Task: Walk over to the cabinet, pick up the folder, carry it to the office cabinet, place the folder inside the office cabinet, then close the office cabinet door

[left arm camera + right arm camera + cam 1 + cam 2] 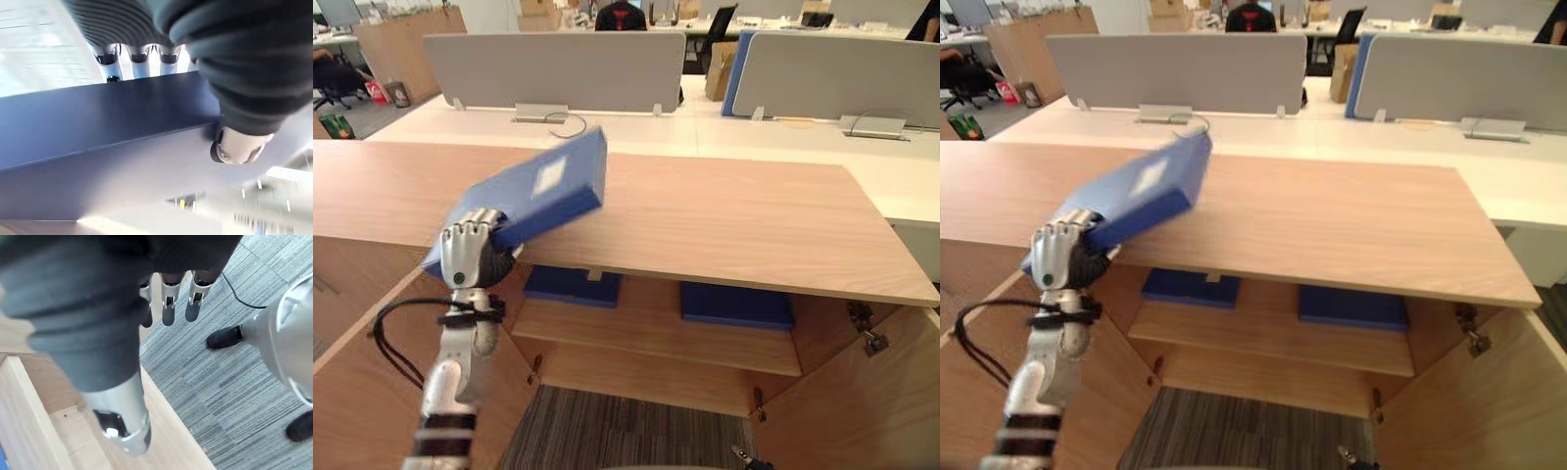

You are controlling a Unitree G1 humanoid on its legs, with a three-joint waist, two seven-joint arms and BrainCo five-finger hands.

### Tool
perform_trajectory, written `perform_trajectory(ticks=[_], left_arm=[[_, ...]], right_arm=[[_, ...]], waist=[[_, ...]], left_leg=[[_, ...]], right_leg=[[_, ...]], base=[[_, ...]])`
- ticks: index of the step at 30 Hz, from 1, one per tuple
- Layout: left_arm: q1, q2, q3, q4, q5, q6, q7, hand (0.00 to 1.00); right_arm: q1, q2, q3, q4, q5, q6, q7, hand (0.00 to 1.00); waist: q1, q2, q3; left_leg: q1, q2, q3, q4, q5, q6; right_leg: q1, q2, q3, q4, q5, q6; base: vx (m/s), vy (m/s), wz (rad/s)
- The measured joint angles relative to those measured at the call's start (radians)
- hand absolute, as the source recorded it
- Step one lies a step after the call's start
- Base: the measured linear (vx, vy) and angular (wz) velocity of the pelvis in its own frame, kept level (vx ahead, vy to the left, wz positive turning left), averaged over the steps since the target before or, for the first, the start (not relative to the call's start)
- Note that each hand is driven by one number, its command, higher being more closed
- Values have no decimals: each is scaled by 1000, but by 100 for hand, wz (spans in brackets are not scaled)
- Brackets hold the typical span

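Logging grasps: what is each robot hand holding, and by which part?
The left robot hand grips the blue folder by its lower end; right robot hand holds nothing.

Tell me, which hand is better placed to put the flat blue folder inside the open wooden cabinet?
Left, I'd judge. The left hand is curled round the flat blue folder, held tilted above the wooden cabinet top, with the open shelf just below. The right hand hangs with relaxed fingers over grey carpet.
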Motion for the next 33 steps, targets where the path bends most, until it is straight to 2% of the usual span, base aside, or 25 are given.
perform_trajectory(ticks=[1,2,3,4,5,7,9,10,12,14,17,20,25,27,33], left_arm=[[19,-29,3,-50,-47,-8,-10,100],[51,-74,-1,-127,-258,-45,-37,100],[60,-85,-1,-147,-350,-56,-52,100],[89,-102,0,-190,-472,-67,-72,100],[107,-110,0,-213,-543,-77,-83,100],[178,-143,20,-299,-712,-110,-109,100],[268,-167,99,-384,-908,-165,-160,100],[283,-172,119,-400,-939,-173,-168,100],[342,-199,187,-459,-1116,-219,-210,100],[362,-225,220,-502,-1209,-254,-231,100],[379,-243,229,-519,-1302,-283,-256,100],[407,-251,219,-520,-1333,-282,-279,100],[428,-258,199,-520,-1333,-267,-296,100],[435,-258,159,-519,-1322,-254,-301,100],[427,-249,68,-488,-1222,-234,-352,100]], right_arm=[[4,0,20,2,0,1,0,0],[10,4,59,2,4,1,0,0],[12,4,86,0,3,0,0,0],[12,7,167,-20,5,0,0,0],[14,10,212,-43,9,-3,0,0],[47,26,340,-199,17,-14,-2,0],[108,38,426,-429,18,-30,-5,0],[130,42,431,-487,17,-36,-6,0],[207,54,454,-692,7,-58,-20,0],[251,77,453,-810,4,-64,-36,0],[296,96,479,-939,3,-76,-65,0],[335,103,505,-1118,-1,-87,-97,0],[362,107,502,-1380,-82,-91,-160,0],[370,108,505,-1501,-149,-91,-188,0],[352,97,604,-1733,-234,-106,-195,0]], waist=[[3,0,0],[9,2,3],[12,2,4],[11,5,11],[9,5,16],[6,3,26],[4,1,31],[4,1,31],[3,0,27],[1,0,27],[-9,2,24],[-26,4,23],[-36,9,29],[-41,10,45],[-53,9,58]], left_leg=[[0,0,-1,1,0,0],[0,0,-4,4,-1,0],[0,1,-4,7,-1,0],[2,2,-4,10,-1,0],[2,2,-2,12,-2,0],[3,5,11,15,-4,1],[3,8,44,20,-11,3],[2,7,47,20,-12,4],[4,7,72,22,-24,6],[7,8,98,24,-24,4],[18,10,142,34,-31,5],[29,12,197,58,-53,9],[52,14,286,97,-94,13],[65,8,326,114,-110,16],[72,-3,388,133,-127,18]], right_leg=[[0,-1,0,3,-2,2],[0,-1,0,10,-6,4],[1,-1,0,12,-7,3],[1,-2,2,18,-8,2],[0,-2,4,22,-8,1],[-14,-5,21,37,-9,0],[-41,-9,58,56,-11,-1],[-43,-10,61,59,-13,-5],[-64,-12,87,64,-14,-4],[-76,-11,115,71,-13,-5],[-102,-11,162,83,-9,-3],[-124,-10,217,99,-9,-3],[-165,-17,305,141,-15,0],[-188,-24,345,185,-31,4],[-255,-31,418,264,-57,6]], base=[[36,-3,4],[23,-5,4],[0,0,0],[0,0,0],[-40,-1,-8],[-70,17,-22],[-73,26,-39],[-57,14,-26],[-47,17,-27],[0,15,-37],[16,18,-44],[32,28,-58],[1,39,-54],[-30,59,-48],[-29,37,-31]])
